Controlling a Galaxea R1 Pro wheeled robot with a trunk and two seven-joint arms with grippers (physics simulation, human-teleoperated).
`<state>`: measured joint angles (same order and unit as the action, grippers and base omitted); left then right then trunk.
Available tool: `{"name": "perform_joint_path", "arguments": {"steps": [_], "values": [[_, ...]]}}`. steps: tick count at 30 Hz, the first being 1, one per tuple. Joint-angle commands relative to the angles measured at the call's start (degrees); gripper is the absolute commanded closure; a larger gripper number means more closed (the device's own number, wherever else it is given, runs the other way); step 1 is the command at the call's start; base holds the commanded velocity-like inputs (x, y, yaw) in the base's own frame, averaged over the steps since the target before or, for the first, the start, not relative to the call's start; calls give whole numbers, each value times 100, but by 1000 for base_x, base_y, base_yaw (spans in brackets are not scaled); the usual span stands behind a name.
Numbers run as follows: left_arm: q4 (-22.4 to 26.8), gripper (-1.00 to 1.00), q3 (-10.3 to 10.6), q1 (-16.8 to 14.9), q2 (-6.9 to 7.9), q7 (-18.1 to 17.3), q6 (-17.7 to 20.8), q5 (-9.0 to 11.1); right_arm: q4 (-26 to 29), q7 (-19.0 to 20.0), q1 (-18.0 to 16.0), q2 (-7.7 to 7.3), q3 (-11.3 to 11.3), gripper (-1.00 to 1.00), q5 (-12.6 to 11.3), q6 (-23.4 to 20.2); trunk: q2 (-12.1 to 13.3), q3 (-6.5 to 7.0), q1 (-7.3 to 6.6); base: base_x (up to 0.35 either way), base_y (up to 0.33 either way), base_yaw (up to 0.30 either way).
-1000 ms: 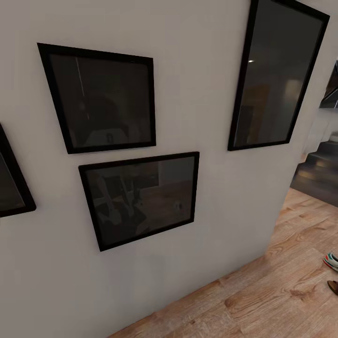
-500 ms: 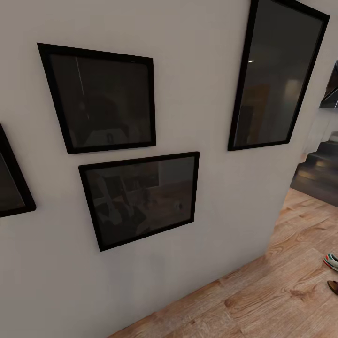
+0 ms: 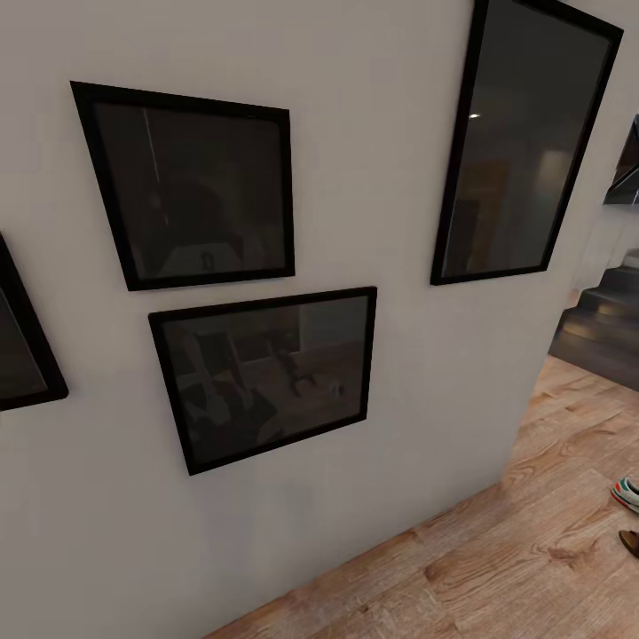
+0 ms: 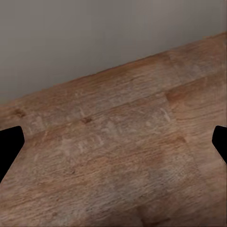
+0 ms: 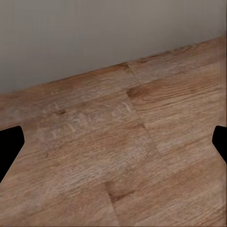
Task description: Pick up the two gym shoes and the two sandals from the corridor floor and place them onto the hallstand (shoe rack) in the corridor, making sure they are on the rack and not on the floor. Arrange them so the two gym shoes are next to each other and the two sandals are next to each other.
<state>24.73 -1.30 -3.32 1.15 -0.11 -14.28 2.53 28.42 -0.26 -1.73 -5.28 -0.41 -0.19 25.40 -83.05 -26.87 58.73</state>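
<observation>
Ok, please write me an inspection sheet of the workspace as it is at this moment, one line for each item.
Surface: brown wood-plank corridor floor meeting a pale wall.
Job's things: a gym shoe and a sandal, both cut by the head view's right edge, on the floor.
Clutter: nothing seen.
Grippers: left gripper and right gripper open, fingers wide apart, nothing between, over bare floor.
Cables: nothing seen.
Surroundings: black-framed pictures on the wall; dark steps further right.
</observation>
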Motion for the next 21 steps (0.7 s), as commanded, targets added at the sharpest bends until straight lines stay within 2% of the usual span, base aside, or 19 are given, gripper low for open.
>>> {"name": "perform_joint_path", "arguments": {"steps": [1, 8, 13, 21], "values": [[1, -100, -39, 14, 45, -25, -24, 102, 11, -1, -12, -24, -3, -100, 0, 17, -3, -6, 0, 0, 0, 0], [-6, -100, -85, 48, 313, -49, -23, 192, 25, -4, -20, -135, -5, -100, 5, 18, -3, -6, 0, 0, 0, 0], [-6, -100, -86, 50, 346, -50, -22, 190, 34, -3, -21, -162, -14, -100, 2, 18, -3, -6, 0, -34, -23, 0], [-11, -100, -87, 51, 351, -50, -22, 188, 41, -9, -21, -250, -22, -100, 2, 26, -3, -6, 0, -220, -168, 0]]}}
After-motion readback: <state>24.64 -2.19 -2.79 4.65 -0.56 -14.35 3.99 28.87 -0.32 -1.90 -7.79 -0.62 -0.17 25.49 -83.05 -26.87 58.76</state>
